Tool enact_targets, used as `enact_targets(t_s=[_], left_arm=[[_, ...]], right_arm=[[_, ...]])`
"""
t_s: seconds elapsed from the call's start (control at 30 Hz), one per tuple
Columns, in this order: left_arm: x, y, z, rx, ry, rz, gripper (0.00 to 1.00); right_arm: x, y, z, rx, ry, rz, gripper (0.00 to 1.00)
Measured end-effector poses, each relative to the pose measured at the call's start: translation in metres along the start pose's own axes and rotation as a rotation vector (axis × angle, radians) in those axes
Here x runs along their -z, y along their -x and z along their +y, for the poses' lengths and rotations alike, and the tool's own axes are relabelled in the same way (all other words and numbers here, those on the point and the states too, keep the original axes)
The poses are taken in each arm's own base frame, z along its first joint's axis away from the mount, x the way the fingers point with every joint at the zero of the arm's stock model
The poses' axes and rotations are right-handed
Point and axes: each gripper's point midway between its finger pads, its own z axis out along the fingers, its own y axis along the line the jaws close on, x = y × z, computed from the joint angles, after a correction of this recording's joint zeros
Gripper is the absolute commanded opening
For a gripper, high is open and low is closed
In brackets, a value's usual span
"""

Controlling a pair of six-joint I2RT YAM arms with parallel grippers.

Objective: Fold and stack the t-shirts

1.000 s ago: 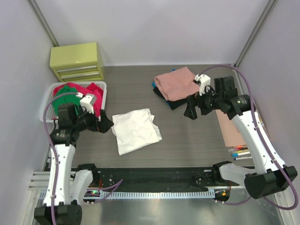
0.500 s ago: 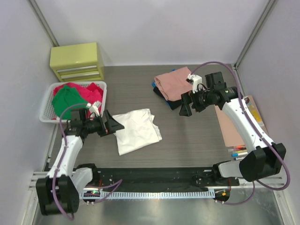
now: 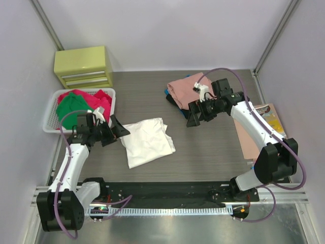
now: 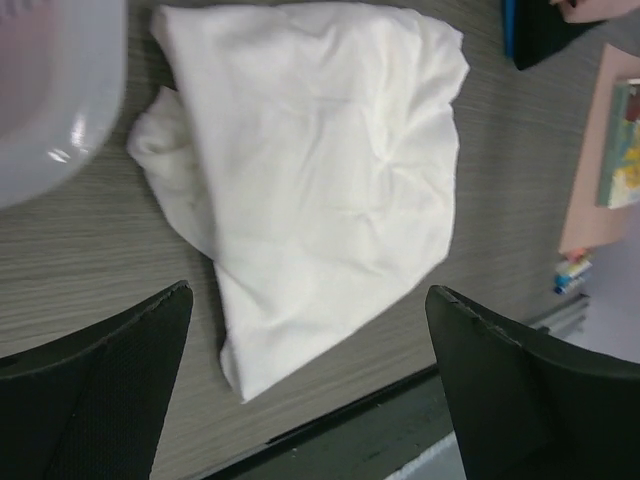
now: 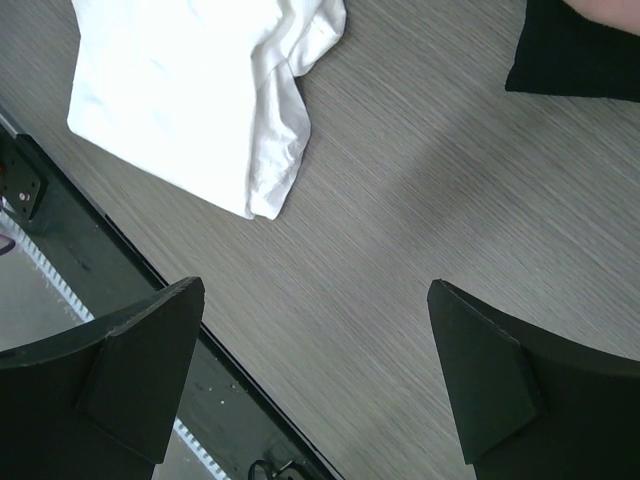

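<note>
Left end effector [image 3: 121, 134] hangs with its jaws spread wide and nothing between them. The crumpled white cloth t-shirt [image 3: 147, 141] lies directly ahead of and below its fingertips, filling the middle of the left wrist view [image 4: 330, 170]. Right end effector [image 3: 195, 114] is equally wide and empty. From it, the same shirt sits well off to its forward left [image 5: 190, 90], with bare grey wood-grain tabletop [image 5: 400, 200] under the fingers. Just behind it is the folded pile, a salmon-pink cloth t-shirt [image 3: 187, 89] on top of a black cloth t-shirt [image 5: 580, 50].

The step in hand looks like reaching for the white shirt to spread it flat before folding. To do it well:

- Bring the left end effector down on the bunched lobe at the shirt's edge nearest it, since a raised fold gives the fingers something to bite.
- Carry the right end effector across to the opposite edge, so the two grips stand well apart on the cloth.
- Pinch shallowly (a deep bite probably gathers several layers and keeps the wrinkles).
- Lift and draw the grips apart until the cloth hangs smooth, then lay it down.

Beside the left end effector, a white slotted plastic basket [image 3: 51, 127] holds green [image 3: 71, 109] and red [image 3: 97, 97] cloth t-shirts waiting their turn.
</note>
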Motion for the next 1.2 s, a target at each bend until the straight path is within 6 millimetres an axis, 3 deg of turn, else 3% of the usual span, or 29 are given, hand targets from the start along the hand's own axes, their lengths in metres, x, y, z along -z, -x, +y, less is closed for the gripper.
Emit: enact_targets(t_s=[0.17, 0.37, 0.47, 0.63, 0.7, 0.87, 1.0, 1.1, 1.2], left_arm=[[0.012, 0.03, 0.018, -0.116, 0.153, -0.141, 1.0], [0.048, 0.06, 0.005, -0.314, 0.213, -0.363, 1.0], [0.068, 0.079, -0.006, -0.488, 0.292, -0.465, 1.0], [0.092, 0.104, -0.014, -0.602, 0.389, -0.556, 1.0], [0.097, 0.106, -0.015, -0.621, 0.398, -0.568, 1.0], [0.109, 0.108, -0.018, -0.667, 0.411, -0.607, 1.0], [0.119, 0.111, -0.016, -0.703, 0.444, -0.63, 1.0], [0.124, 0.111, -0.016, -0.72, 0.457, -0.642, 1.0], [0.132, 0.111, -0.015, -0.726, 0.466, -0.662, 1.0]], right_arm=[[-0.005, 0.001, -0.004, 0.018, -0.029, -0.008, 1.0], [-0.022, -0.006, -0.002, 0.087, -0.089, 0.015, 1.0], [-0.026, -0.004, -0.012, 0.107, -0.163, 0.009, 1.0], [-0.027, 0.022, -0.052, 0.122, -0.356, -0.051, 1.0], [-0.034, 0.041, -0.068, 0.12, -0.408, -0.062, 1.0], [-0.065, 0.103, -0.111, 0.121, -0.498, -0.102, 1.0], [-0.098, 0.136, -0.151, 0.103, -0.55, -0.115, 0.99], [-0.121, 0.146, -0.189, 0.053, -0.582, -0.112, 1.0], [-0.136, 0.137, -0.229, -0.022, -0.605, -0.095, 1.0]])
